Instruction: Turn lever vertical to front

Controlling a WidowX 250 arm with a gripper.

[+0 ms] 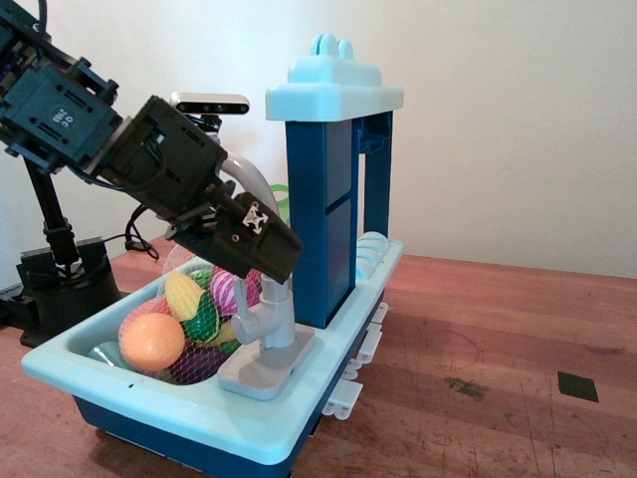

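At five o'clock just beneath the gripper [271, 271], the lever [246, 327] juts sideways toward eight o'clock; jaw opening cannot be told.

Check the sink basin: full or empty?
Full. A mesh bag of toy fruit fills the sink basin, beside the grey faucet.
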